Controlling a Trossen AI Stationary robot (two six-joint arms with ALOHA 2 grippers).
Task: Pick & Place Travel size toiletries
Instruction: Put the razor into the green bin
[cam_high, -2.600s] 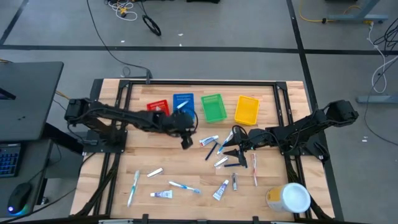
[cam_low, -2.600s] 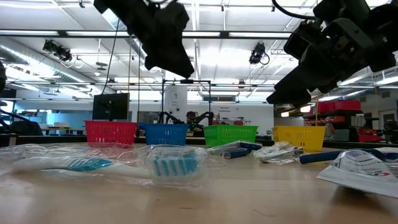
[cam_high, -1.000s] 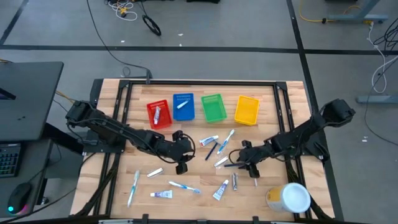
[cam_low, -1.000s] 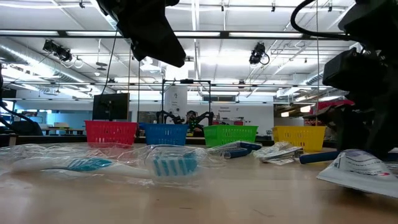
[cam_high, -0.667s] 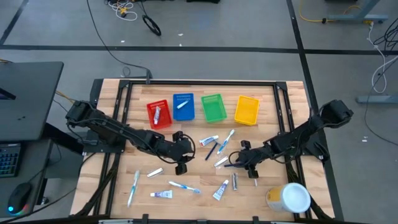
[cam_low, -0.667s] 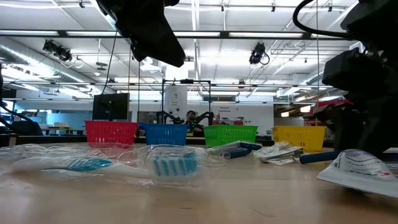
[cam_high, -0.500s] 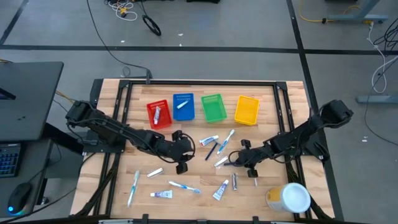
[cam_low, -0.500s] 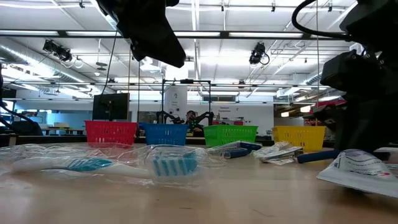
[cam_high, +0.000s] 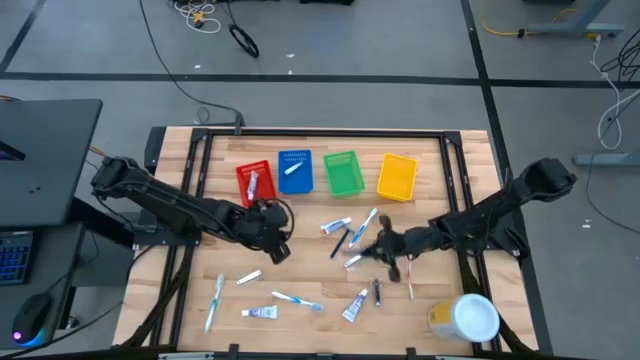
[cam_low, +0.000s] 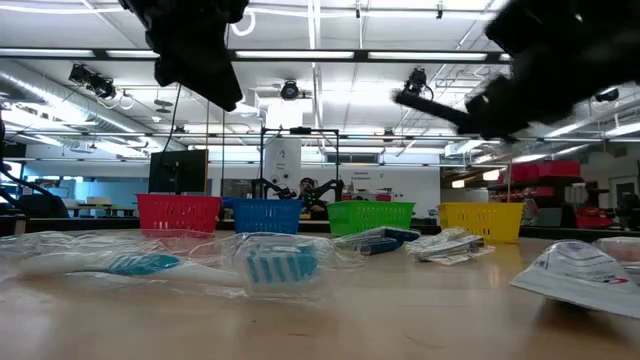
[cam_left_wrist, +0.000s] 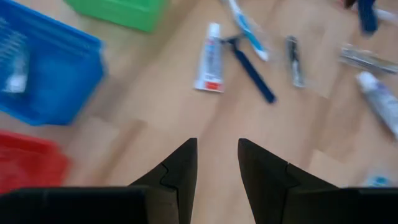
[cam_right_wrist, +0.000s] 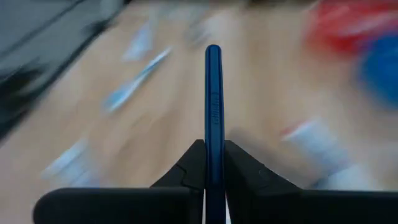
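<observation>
Several small toiletries lie loose on the wooden table: a white tube, a toothbrush, a dark razor and others. My right gripper is shut on a dark blue slim toiletry, which sticks out forward past its fingers and shows in the low view well above the table. My left gripper hovers open over bare wood right of the red bin, with nothing between its fingers. My right gripper pinches the dark blue toiletry's near part between its two fingers. The fingers lie along it, coming from the table's right side and slanting slightly down. The toiletry points on past the fingertips toward the left, lifted clear of the table.
Red, blue, green and yellow bins stand in a row at the far side; the red holds a tube, the blue a white item. A white-lidded yellow tub stands at the near right corner.
My right gripper has shut on the dark blue toiletry that lay on the table, lifted it clear and tipped nearer to level. My left gripper, still open, has drawn back toward the table's left side, rolling.
</observation>
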